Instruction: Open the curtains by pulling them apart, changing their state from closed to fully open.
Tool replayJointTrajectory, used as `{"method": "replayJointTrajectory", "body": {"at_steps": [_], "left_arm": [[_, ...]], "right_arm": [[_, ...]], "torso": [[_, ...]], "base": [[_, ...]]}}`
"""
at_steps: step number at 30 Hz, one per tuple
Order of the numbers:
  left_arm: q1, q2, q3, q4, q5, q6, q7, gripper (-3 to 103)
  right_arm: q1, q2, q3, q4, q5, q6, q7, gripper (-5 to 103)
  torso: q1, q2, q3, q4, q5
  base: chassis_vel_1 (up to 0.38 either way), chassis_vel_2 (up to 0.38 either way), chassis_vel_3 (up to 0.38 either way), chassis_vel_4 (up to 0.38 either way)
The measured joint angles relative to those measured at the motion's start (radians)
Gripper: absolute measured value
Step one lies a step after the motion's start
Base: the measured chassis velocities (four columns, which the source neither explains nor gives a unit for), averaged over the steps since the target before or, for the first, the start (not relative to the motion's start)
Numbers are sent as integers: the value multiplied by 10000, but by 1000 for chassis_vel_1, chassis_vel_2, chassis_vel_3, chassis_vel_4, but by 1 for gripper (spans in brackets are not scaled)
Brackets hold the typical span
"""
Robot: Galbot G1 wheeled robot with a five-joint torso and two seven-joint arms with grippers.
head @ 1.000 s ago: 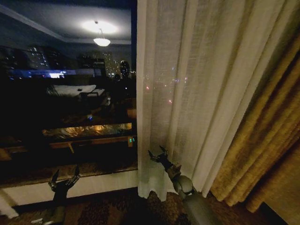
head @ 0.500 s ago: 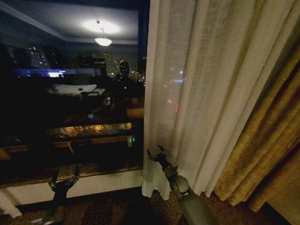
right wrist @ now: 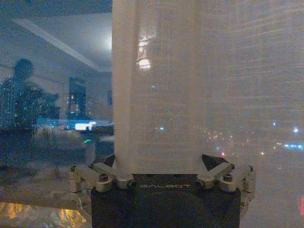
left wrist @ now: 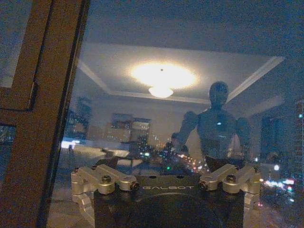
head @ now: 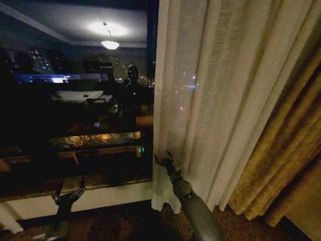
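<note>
1. My right gripper [head: 163,159] is low at the inner edge of the sheer curtain [head: 210,90], fingers spread, the fabric edge between them, not clamped.
2. My left gripper [head: 69,195] waits low by the window sill [head: 100,193], fingers apart.
3. The curtain hangs right of the bare window glass [head: 75,100], gathered toward the golden drape [head: 286,165]. I judge it light, soft and slippery; best pinch a bunched pleat at the edge.
4. Against a second ago, its edge sits further right.

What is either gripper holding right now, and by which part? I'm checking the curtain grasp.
Nothing is clamped. The right gripper, open, straddles the sheer curtain at its lower inner edge; the left gripper is open and empty.
</note>
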State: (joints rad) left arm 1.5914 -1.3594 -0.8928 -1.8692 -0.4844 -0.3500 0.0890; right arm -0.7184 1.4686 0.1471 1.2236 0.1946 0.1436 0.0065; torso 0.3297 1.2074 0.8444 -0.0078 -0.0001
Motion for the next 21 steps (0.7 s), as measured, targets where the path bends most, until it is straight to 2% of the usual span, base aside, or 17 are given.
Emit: {"method": "replayJointTrajectory", "body": {"at_steps": [3, 7, 10, 13, 14, 16, 19, 21], "left_arm": [[0, 0, 0, 0, 0, 0, 0, 100], [0, 0, 0, 0, 0, 0, 0, 100], [0, 0, 0, 0, 0, 0, 0, 100], [0, 0, 0, 0, 0, 0, 0, 100], [0, 0, 0, 0, 0, 0, 0, 100], [0, 0, 0, -1, 0, 0, 0, 100], [0, 0, 0, 0, 0, 0, 0, 100], [0, 0, 0, 0, 0, 0, 0, 100]], "right_arm": [[201, 80, -7, -320, 3, 134, 0, 101], [259, 40, -42, -441, 117, 284, -106, 82], [233, -6, -64, -394, 155, 289, -128, 77], [133, -88, -79, -246, 214, 292, -169, 60], [133, -88, -79, -246, 214, 292, -169, 60], [72, -128, -82, -167, 226, 292, -180, 49], [24, -157, -82, -122, 272, 310, -213, 44], [-17, -184, -80, -110, 331, 393, -396, 33]], "torso": [[0, 0, 0, 0, -1], [-2, 0, 0, -2, 0], [-2, 1, -1, -3, 0], [-2, 1, -1, -2, 0], [-2, 1, -1, -2, 0], [-2, 1, -1, -3, 0], [-3, 1, -2, -2, 1], [-2, 2, -1, -2, 1]], "base": [[0, 0, 0, 0], [0, 0, 0, 0], [0, 0, 0, 0], [0, 0, 0, 0], [0, 0, 0, 0], [0, 0, 0, 0], [0, 0, 0, 0], [0, 0, 0, 0]]}}
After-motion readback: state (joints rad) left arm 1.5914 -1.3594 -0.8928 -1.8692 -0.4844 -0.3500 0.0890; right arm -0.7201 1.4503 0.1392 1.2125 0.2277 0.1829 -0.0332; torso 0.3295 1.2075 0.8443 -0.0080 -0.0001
